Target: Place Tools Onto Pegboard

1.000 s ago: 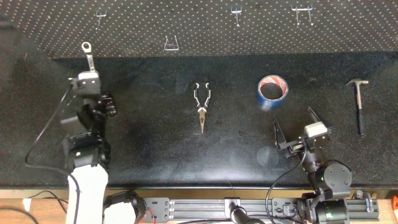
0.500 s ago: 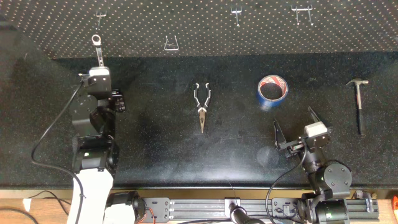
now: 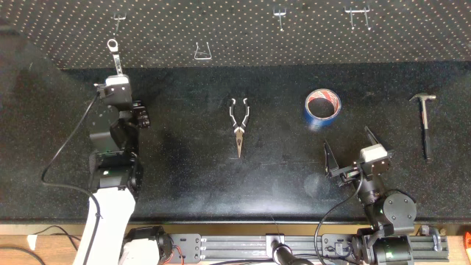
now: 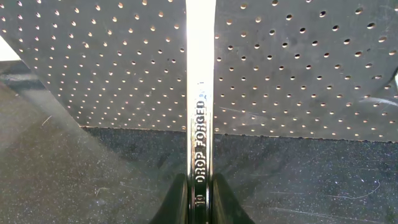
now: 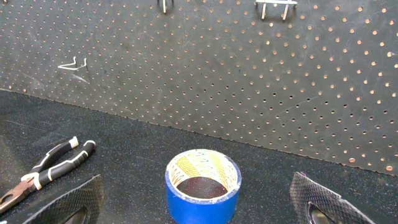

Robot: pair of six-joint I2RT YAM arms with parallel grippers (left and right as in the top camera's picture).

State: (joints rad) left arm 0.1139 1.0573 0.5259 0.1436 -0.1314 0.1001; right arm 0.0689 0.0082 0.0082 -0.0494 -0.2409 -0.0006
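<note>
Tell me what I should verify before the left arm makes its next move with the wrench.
1. Grip: left gripper is shut on the wrench: ok.
2. Leftmost hook on the pegboard carries nothing: ok.
3. Wrench ring hangs on that hook: not ok; in the top view it lies below the hook.
4. Ring is lined up with the hook: cannot tell, as the gripper may be lifted.
5. Right gripper is out of the way: ok; it is open, near the tape roll, far from the wrench.
</note>
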